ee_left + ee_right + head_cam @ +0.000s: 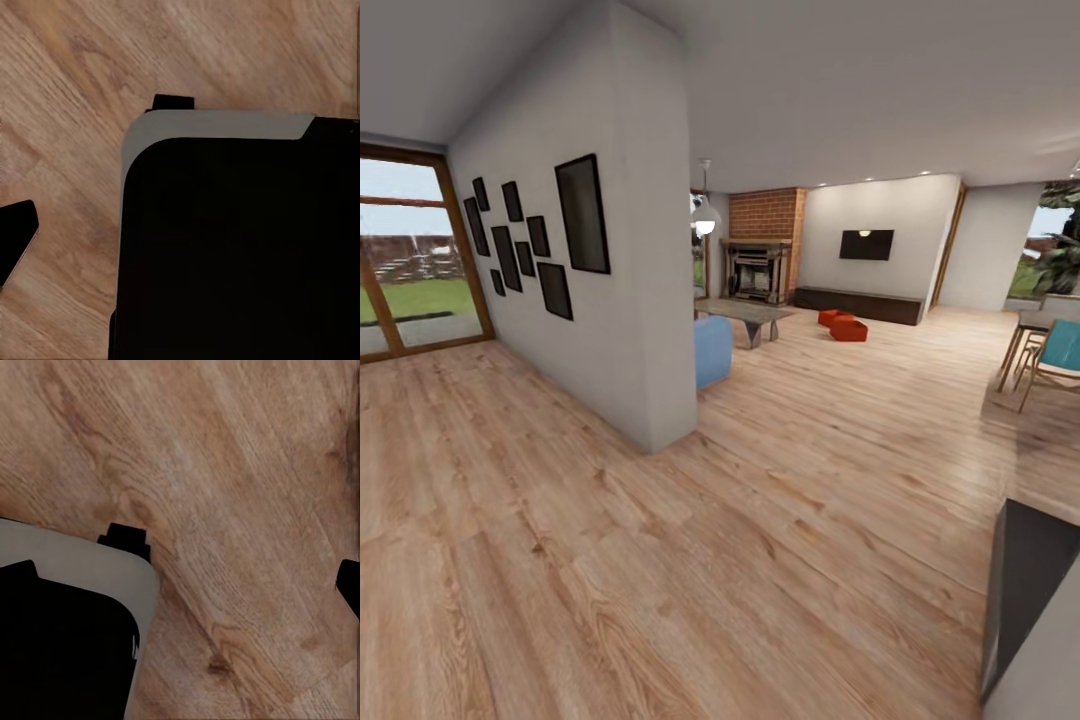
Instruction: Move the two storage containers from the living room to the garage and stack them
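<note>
Storage containers (843, 324), both orange-red, sit far off on the living room's wood floor (780, 520) near the dark cabinet (857, 304). Only dark finger tips (15, 240) show at the wrist views' edges; their spread is unclear, nothing held.

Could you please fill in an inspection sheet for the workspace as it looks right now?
Surface: light wood plank floor, bare nearby.
Job's things: two storage containers, orange-red, on the floor by the long low cabinet, far ahead.
Clutter: coffee table, blue seat.
Grippers: jaws' state cannot be told; wrist views look down at planks and the robot's dark base.
Cables: nothing seen.
Surroundings: brick fireplace, wall TV, framed pictures, chairs.
</note>
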